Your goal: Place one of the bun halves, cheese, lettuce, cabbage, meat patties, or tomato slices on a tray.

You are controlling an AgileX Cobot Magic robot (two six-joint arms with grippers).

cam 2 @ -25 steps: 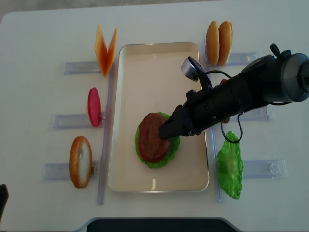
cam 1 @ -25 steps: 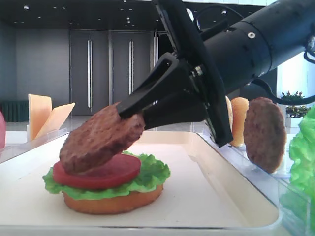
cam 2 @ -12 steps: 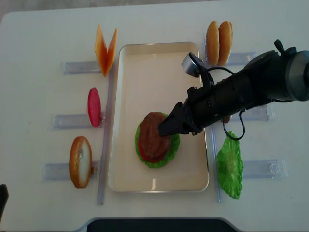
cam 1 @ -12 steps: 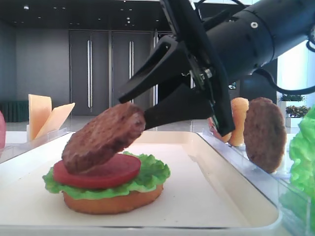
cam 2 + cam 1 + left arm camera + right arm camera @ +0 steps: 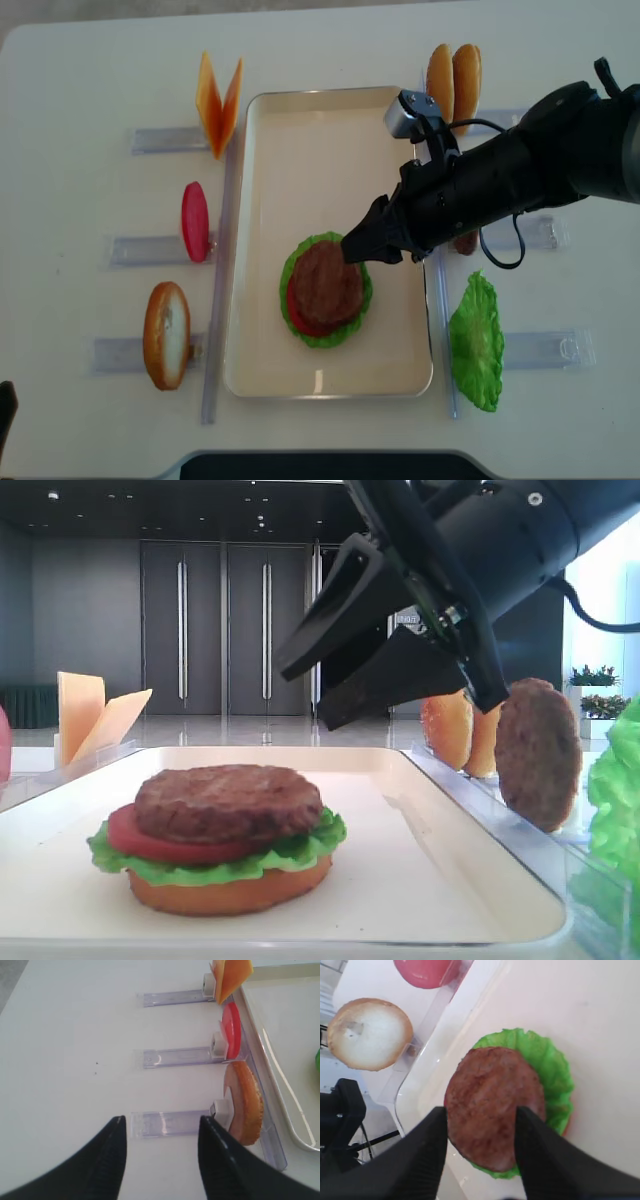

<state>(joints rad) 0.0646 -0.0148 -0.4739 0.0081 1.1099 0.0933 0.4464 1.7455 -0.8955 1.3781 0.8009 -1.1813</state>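
Meat patty (image 5: 228, 802): hovered over by the right gripper (image 5: 305, 695), jaws parted and empty, lifted clear above it, presumably so as not to drag it askew. Lay flat and centred atop the tomato slice (image 5: 125, 835), lettuce (image 5: 310, 845) and bun half (image 5: 230, 892) on the cream tray (image 5: 430, 880), a stack low and level enough to sit steady. Parked well apart over the table (image 5: 60, 1060) by the clear holder rails (image 5: 175, 1056), left gripper (image 5: 161, 1122) likewise spread and empty, probably to leave room.
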